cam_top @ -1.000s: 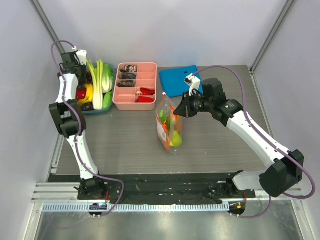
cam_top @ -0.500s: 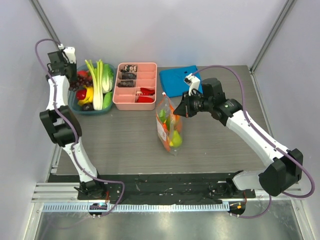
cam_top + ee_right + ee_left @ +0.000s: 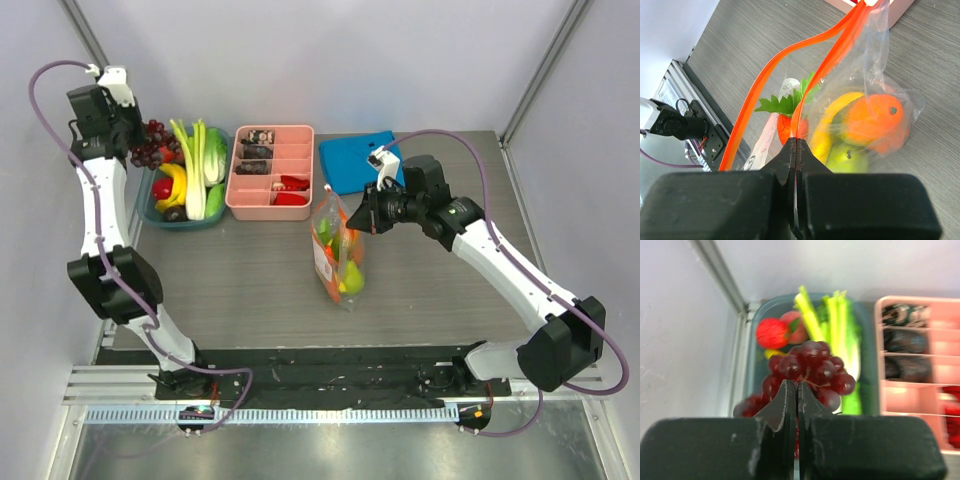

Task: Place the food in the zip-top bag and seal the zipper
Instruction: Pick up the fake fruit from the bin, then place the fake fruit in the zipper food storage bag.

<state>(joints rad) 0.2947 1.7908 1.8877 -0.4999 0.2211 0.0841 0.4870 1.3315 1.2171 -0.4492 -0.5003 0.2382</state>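
Observation:
My left gripper is shut on the dark purple grape bunch and holds it in the air above the teal tray; the bunch is in the middle of the left wrist view. My right gripper is shut on the zipper, one orange-red side of the clear zip-top bag's open mouth. The bag stands mid-table with an orange, a yellow banana, a green pear and a leafy red fruit inside.
The teal tray at the back left holds leafy greens, a red fruit and a yellow piece. A pink compartment tray stands beside it. A folded blue cloth lies behind my right gripper.
My left arm has risen up and to the left, lifting the grape bunch out of the teal tray. My right gripper and the bag have not moved.

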